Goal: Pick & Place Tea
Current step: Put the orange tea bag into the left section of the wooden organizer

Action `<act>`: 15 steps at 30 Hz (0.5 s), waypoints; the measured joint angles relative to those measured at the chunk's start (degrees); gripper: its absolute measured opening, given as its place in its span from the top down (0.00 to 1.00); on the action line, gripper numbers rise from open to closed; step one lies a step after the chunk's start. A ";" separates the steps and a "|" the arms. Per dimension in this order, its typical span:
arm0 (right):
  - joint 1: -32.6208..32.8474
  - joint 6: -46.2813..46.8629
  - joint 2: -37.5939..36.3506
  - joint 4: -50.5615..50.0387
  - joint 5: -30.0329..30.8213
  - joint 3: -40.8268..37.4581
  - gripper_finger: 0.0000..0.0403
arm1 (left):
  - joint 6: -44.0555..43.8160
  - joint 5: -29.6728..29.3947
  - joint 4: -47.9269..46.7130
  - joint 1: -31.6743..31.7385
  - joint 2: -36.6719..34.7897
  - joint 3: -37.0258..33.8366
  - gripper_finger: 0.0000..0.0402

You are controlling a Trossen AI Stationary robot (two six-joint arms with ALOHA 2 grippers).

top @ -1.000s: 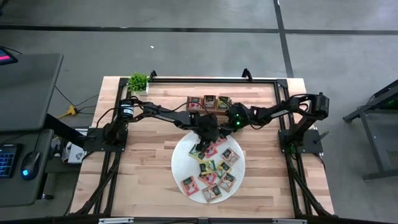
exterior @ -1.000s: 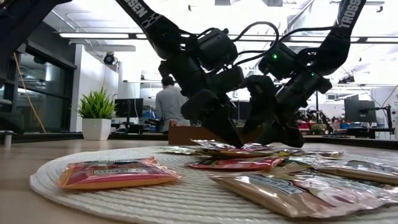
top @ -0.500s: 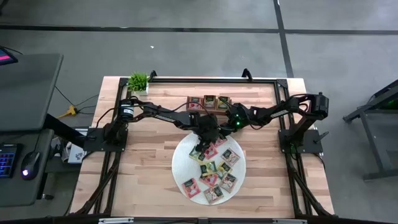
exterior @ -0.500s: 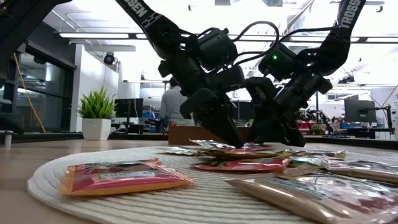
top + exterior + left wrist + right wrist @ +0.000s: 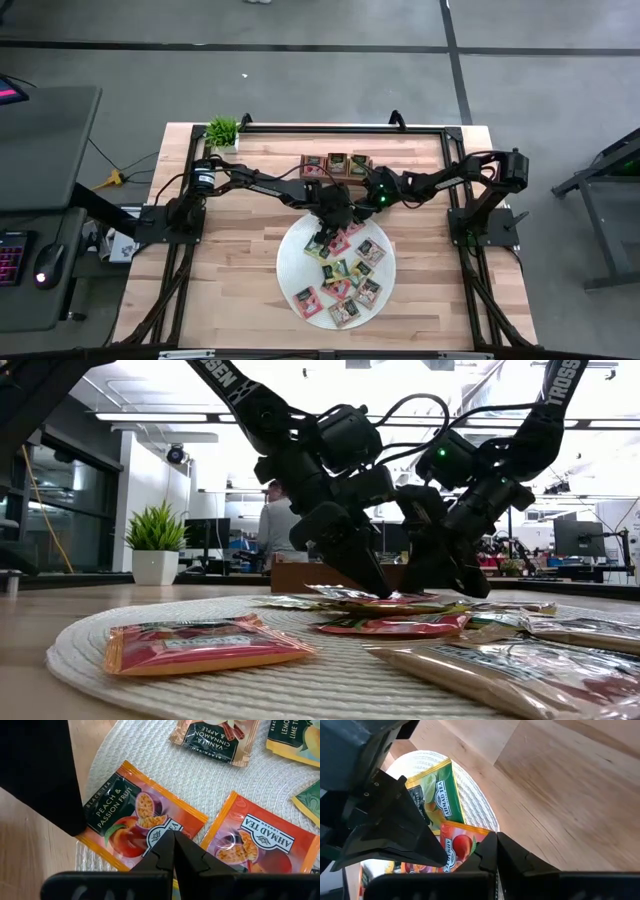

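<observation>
At the near edge of the round white woven mat [image 5: 200, 680], a flat red and orange tea packet [image 5: 195, 645] is seen lying alone in the low view, with pale brown packets [image 5: 500, 665] beside it. Further in, a loose heap of red, pink, green and yellow square tea packets [image 5: 342, 270] is spread over the mat on the light wooden table [image 5: 230, 290].

At the far side of the mat, both grippers are lowered onto the heap, close together. The left gripper [image 5: 173, 851] is clenched, its fingertips meeting on the edge of an orange peach and passion fruit packet [image 5: 135, 815]; whether the packet is pinched cannot be told. The right gripper [image 5: 492, 851] is likewise closed, its tips set at a red-orange packet [image 5: 462, 842] just beside a green packet [image 5: 437, 790]; a grip cannot be confirmed.

Beyond the arms, a brown wooden tray [image 5: 337, 164] with packets in its compartments is seen, and a small green potted plant [image 5: 223, 131] stands at the table's far corner.
</observation>
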 joint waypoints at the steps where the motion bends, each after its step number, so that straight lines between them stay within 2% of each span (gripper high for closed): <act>1: 0.02 -0.04 0.00 -0.14 0.36 0.00 1.00 | 0.00 0.10 -0.01 0.00 0.00 0.00 1.00; 15: 0.04 -0.11 -1.16 -0.61 2.93 0.00 1.00 | -0.20 2.38 -0.57 0.11 -0.16 0.00 0.95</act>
